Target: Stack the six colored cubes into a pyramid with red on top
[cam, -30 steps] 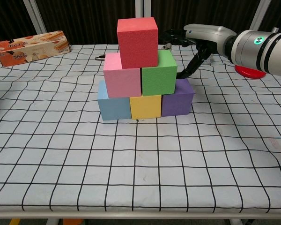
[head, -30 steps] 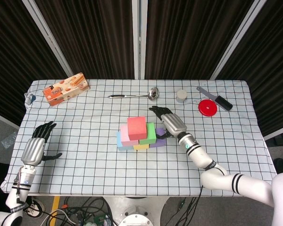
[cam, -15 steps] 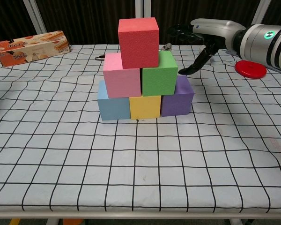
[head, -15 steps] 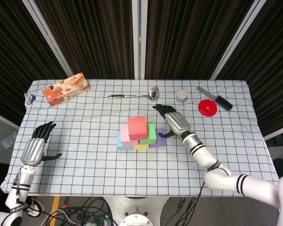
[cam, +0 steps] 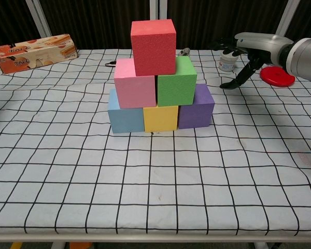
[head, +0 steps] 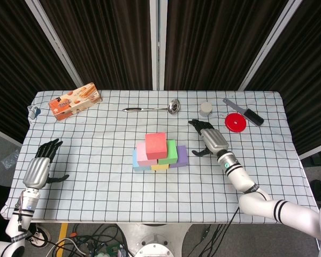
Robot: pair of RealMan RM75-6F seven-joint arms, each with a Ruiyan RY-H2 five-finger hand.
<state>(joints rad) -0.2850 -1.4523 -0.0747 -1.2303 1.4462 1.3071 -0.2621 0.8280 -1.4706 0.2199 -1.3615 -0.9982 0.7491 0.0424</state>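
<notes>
A: We see the pyramid standing near the middle of the checked tablecloth [cam: 145, 197]. The red cube [cam: 153, 46] sits on top, resting across the pink cube [cam: 134, 83] and the green cube [cam: 176, 81]. Below them lie the blue cube [cam: 125, 117], the yellow cube [cam: 160, 118] and the purple cube [cam: 196, 109], side by side and touching.

B: From the chest view we get all six faces. From the head view we mostly get tops: the red cube hides much of the row under it, and the yellow cube shows only as a thin strip at the front edge.

A: And the head view gives us things the chest view cuts off. The left hand [head: 38, 167] shows only there, near the table's left front edge, palm down, fingers apart and holding nothing.

B: We see the right hand [cam: 247, 51] in both. It hovers to the right of the stack, apart from the purple cube, fingers spread, thumb pointing down toward the cloth, nothing in it.

A: Farther out, we see a snack box [head: 74, 100] at the far left, a ladle [head: 152, 107] behind the stack, a small white jar [head: 205, 109] just beyond the right hand, then a red disc [head: 236, 122] and a black-handled tool [head: 244, 112] at the far right.
</notes>
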